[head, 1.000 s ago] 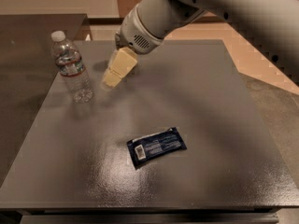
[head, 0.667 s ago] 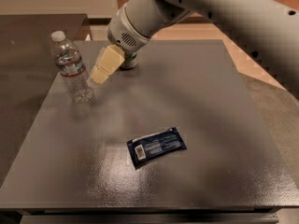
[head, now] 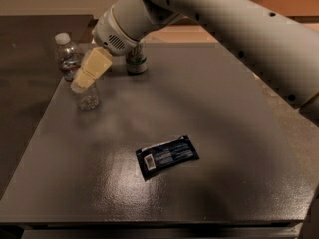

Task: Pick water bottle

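The claw (head: 84, 79) has swung left over the surface (head: 209, 103) to the water bottle (head: 68, 59); whether it is clamped cannot be told.

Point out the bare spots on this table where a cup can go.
Free: the wide right half of the table, the front strip below the packet, and the patch between the packet and the water bottle. Crowded: the far left corner, where the claw sits against the bottle, with the can beside them.
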`<state>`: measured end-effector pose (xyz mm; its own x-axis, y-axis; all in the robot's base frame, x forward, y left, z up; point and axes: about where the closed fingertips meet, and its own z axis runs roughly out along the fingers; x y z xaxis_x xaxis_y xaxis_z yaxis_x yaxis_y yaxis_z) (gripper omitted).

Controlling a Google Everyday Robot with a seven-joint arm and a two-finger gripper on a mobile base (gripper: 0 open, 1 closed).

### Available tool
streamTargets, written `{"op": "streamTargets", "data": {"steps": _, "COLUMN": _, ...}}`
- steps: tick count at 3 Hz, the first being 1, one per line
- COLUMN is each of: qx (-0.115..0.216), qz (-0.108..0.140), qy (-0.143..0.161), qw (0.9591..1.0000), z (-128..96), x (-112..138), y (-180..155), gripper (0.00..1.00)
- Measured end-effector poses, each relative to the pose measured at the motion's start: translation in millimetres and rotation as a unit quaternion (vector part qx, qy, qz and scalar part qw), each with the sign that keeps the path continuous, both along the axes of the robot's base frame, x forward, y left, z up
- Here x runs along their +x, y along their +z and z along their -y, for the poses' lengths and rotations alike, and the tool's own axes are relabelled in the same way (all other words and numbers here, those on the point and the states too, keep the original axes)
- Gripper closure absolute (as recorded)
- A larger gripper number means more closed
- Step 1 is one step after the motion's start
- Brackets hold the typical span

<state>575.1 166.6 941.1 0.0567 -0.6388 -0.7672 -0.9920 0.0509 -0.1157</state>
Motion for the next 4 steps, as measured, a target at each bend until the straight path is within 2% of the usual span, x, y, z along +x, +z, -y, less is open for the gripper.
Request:
{"op": "streamTargets", "data": {"steps": 1, "qx": 0.009, "qz": -0.006, "qy": 0.015, "qw": 0.9998, "z": -17.6, "x": -0.1, "y": 0.8, "gripper": 0.02}}
{"op": "streamTargets", "data": {"steps": 2, "qx": 0.011, "qz": -0.014, "qy": 0.025, "qw": 0.9995, "z": -25.4, "x": -0.5, "y": 0.9, "gripper": 0.19}}
{"op": "streamTargets", "data": {"steps": 4, "qx": 0.016, "qz": -0.026, "qy": 0.038, "qw": 0.9988, "z": -23.9, "x": -0.1, "y": 8.2, "gripper": 0.66}}
